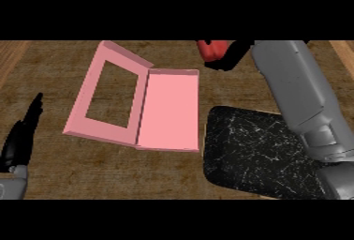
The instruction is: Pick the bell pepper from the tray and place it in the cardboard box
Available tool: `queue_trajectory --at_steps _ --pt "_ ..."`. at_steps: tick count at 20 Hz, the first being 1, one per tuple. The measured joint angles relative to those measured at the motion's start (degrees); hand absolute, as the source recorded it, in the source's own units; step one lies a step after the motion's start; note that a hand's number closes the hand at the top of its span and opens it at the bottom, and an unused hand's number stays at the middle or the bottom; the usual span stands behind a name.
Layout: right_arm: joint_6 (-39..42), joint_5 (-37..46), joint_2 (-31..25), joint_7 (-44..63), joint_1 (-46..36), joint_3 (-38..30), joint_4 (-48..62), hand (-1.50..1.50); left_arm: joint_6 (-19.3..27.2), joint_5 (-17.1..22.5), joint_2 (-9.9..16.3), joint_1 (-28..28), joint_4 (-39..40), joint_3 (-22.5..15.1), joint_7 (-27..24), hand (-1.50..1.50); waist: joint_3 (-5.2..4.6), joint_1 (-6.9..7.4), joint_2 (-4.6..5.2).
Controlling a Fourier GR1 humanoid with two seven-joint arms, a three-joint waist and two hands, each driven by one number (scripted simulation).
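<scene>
The desk (83, 178) looks like rough brown wood with a coarse, streaky grain, matt all over. The box (169, 110) is pink, smooth and flat in finish, with no shine. The tray (256, 154) is black like stone, veined with thin white scratches. The pepper (213, 49) is red and slightly glossy. The right forearm (297, 89) is smooth grey plastic; the left hand (21, 136) is matt black.

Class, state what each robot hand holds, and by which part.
The right hand holds the red bell pepper; the held part is hidden. The left hand holds nothing.
</scene>
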Motion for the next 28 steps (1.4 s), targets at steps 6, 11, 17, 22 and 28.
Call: queue_trajectory --at_steps 6,11,17,22,28 --pt "1.2 -1.4 7.69 9.93 -2.58 -0.08 0.34 1.5 -0.8 -0.29 0.36 -0.35 -0.32 0.74 -0.03 0.0 0.0 0.26 0.13" --pt "-1.86 -4.85 10.75 15.16 -6.93 3.0 4.84 1.5 -2.25 -0.1 0.79 -1.13 0.11 1.29 -0.46 0.0 -0.01 1.41 0.4" --pt "-9.3 -9.97 11.75 18.1 -9.04 11.61 10.8 1.5 -2.38 -1.17 -0.6 -3.11 0.27 0.09 0.28 0.0 -0.05 3.1 0.76" --pt "-12.07 -16.3 11.96 22.83 -7.8 17.26 13.89 -1.5 -2.65 -2.05 -1.28 -4.91 0.08 -0.99 1.09 0.0 -0.07 4.83 1.06" --pt "-12.53 -23.69 12.04 24.13 -6.03 22.89 14.73 -1.5 -3.14 -2.32 -1.72 -6.43 1.61 -1.02 0.37 0.0 -0.07 5.51 1.36"
